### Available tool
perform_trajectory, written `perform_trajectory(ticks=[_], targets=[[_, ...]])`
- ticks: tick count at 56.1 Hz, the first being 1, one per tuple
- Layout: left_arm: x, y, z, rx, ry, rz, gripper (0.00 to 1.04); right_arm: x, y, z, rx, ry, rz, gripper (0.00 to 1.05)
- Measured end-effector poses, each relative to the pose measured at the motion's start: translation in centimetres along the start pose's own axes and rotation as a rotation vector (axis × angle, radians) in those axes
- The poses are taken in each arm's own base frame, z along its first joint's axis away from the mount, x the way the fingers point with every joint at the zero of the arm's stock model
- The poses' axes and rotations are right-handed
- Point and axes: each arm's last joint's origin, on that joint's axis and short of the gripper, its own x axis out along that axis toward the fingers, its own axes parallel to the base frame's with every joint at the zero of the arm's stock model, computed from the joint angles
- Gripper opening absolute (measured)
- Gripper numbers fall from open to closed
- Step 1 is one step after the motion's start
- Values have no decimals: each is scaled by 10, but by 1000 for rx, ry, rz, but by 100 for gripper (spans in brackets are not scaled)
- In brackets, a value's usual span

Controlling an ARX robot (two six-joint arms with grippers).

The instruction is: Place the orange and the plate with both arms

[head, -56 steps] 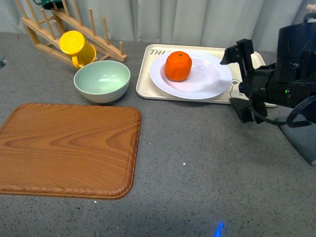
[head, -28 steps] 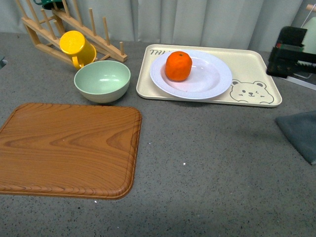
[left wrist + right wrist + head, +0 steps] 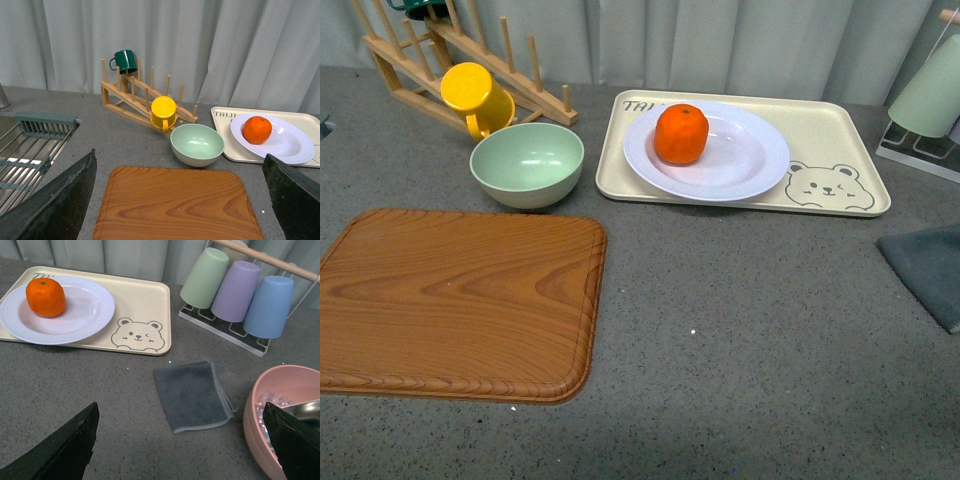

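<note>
The orange (image 3: 681, 133) sits on the left part of the white plate (image 3: 745, 160), which rests on a beige bear tray (image 3: 840, 135) at the back of the table. Both show in the left wrist view, orange (image 3: 257, 129) and plate (image 3: 287, 145), and in the right wrist view, orange (image 3: 45, 297) and plate (image 3: 85, 310). Neither arm shows in the front view. My left gripper (image 3: 182, 200) is open and empty, high above the wooden board (image 3: 175, 205). My right gripper (image 3: 182, 445) is open and empty, above the table near a grey cloth (image 3: 192, 395).
A pale green bowl (image 3: 527, 163), a yellow mug (image 3: 473, 93) and a wooden rack (image 3: 430, 60) stand at the back left. The wooden board (image 3: 455, 300) lies front left. The cloth (image 3: 930, 270), a cup rack (image 3: 235, 295) and a pink bowl (image 3: 280, 410) are on the right. A sink rack (image 3: 25, 155) is far left.
My right arm, beside the plate a second ago, has drawn back to the right and left the front view. The orange and plate have not moved.
</note>
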Motion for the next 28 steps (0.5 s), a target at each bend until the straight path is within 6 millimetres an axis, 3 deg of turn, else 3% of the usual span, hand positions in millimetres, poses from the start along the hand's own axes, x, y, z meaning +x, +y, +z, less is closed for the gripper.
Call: perform_trajectory(ticks=[12, 28], targets=[[0, 0, 0, 0, 0, 0, 98, -36, -15, -5, -25, -75, -45, 96], [0, 0, 0, 0, 0, 0, 98, -62, -21, -8, -67, -193, -56, 96]])
